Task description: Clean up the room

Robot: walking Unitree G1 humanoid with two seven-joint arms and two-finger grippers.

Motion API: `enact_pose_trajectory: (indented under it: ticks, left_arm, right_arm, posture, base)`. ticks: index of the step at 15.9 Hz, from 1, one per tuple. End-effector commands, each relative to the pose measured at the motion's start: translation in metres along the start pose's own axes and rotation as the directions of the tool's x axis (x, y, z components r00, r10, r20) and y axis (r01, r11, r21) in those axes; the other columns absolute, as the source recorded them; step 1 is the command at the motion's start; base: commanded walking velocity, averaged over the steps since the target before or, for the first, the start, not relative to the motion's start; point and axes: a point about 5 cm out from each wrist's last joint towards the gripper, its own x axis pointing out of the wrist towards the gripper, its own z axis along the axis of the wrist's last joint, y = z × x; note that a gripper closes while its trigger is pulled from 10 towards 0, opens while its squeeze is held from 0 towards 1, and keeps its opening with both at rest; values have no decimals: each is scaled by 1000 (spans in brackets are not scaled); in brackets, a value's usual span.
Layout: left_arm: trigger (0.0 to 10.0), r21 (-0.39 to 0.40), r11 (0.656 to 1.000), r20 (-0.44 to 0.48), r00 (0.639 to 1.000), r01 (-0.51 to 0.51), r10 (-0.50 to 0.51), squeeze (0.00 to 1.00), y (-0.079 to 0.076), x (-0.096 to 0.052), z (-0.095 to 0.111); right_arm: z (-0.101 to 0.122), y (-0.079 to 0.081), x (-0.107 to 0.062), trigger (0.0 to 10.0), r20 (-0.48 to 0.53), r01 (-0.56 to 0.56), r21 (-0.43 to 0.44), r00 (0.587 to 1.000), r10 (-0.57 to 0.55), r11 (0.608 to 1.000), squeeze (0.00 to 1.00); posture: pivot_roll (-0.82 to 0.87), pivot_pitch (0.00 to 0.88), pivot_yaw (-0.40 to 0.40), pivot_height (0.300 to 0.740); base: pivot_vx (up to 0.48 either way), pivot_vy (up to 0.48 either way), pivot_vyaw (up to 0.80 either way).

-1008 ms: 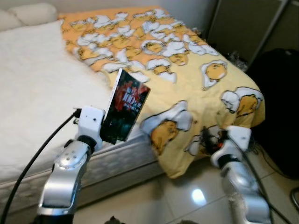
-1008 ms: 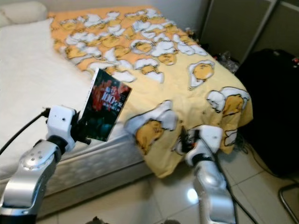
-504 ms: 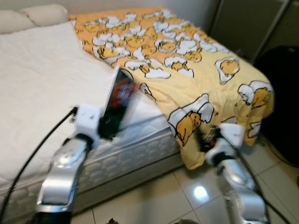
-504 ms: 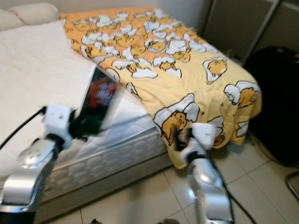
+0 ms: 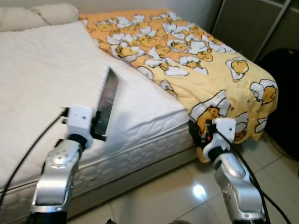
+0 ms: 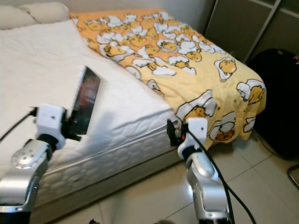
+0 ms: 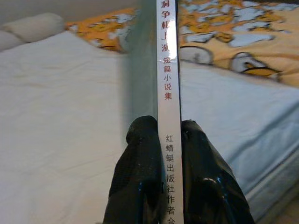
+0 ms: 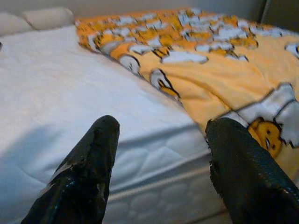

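left pincer is clamped on the book, gripping it by its lower end with the spine pinched between the two fingers, so the book stands nearly upright over the near edge of the bed. it looks like a slim paperback, light and fairly stiff along the spine, though the cover looks glossy and could slide if the grip loosens. holding it low leaves the top free to sway; a hold nearer the middle of the spine would likely steady it better.

right pincer is spread wide with nothing between its fingers, hanging near the right corner of the mattress, just beside the drooping edge of the blanket.

the count: one book, one yellow blanket printed with egg characters, thrown over the far right side of the bed, two pillows at the far left, and one dark bag on the floor at the right.
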Motion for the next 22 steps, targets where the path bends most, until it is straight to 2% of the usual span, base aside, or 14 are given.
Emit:
enact_pose_trajectory:
  ticks: [1, 13, 22]
  left_arm:
    - [10000, 8, 1000, 58, 998, 26, -27, 0, -7, 1, 13]
    - [10000, 22, 999, 60, 998, 24, -25, 0, -3, 5, 13]
    - [10000, 13, 999, 84, 996, -45, 44, 0, 5, 11, 19]
  right_arm:
    - [-4, -7, -3, 10000, -17, 24, -5, 1000, -24, 1000, 0]
    - [-7, -1, 3, 10000, 6, 22, 16, 1000, -22, 1000, 0]
    - [-4, -2, 11, 10000, 22, 30, 28, 999, -31, 999, 0]
  posture:
    - [-116, 0, -33, 740]
    - [-104, 0, -17, 740]
    - [-91, 0, -9, 740]
  base:
    - [0, 398, 0]
    - [0, 378, 0]
    - [0, 0, 0]
